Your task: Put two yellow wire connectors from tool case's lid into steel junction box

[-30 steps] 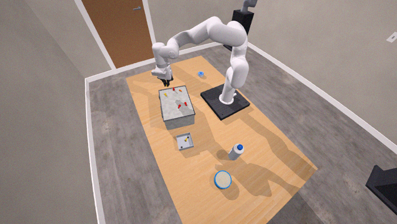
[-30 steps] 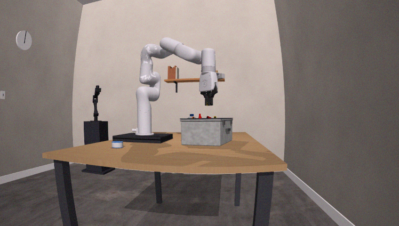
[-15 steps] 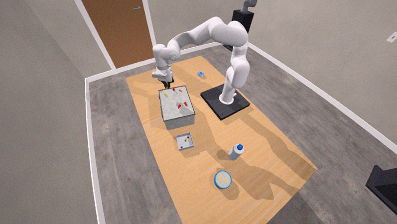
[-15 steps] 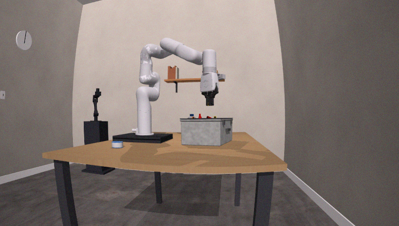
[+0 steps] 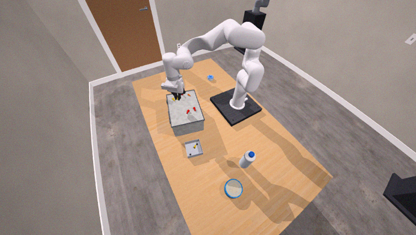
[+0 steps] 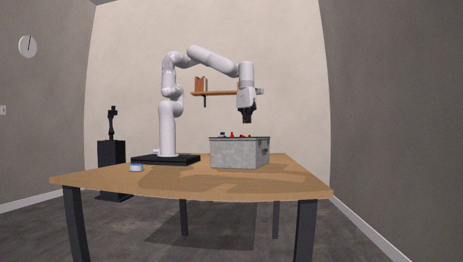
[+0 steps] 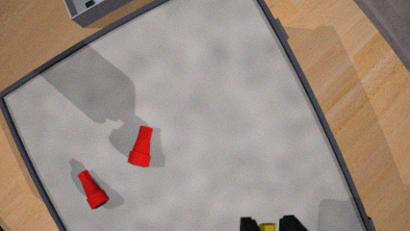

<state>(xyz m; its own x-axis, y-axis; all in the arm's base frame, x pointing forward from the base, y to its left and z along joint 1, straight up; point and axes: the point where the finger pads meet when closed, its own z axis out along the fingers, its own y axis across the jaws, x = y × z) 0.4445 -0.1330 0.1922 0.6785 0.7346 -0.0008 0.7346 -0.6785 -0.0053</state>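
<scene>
My gripper [image 7: 267,225] is shut on a yellow wire connector [image 7: 267,226]; only its top shows between the black fingertips in the wrist view. The gripper [image 6: 246,120] hangs a little above the grey tool case's lid [image 5: 185,108], over its far part. Another yellow connector [image 5: 173,98] lies on the lid near the far edge. Two red connectors [image 7: 140,146] [image 7: 92,190] lie on the lid ahead of the fingers. The steel junction box [image 5: 193,148] sits on the table beyond the case's near end, with a yellow connector [image 5: 195,145] inside it; one corner of it also shows in the wrist view [image 7: 91,9].
An orange connector [image 5: 189,94] lies at the lid's far corner. A white bottle with a blue cap [image 5: 247,159] and a blue-rimmed bowl [image 5: 233,188] stand on the near half of the table. A small blue cup [image 5: 210,77] stands near the arm's black base [image 5: 235,106].
</scene>
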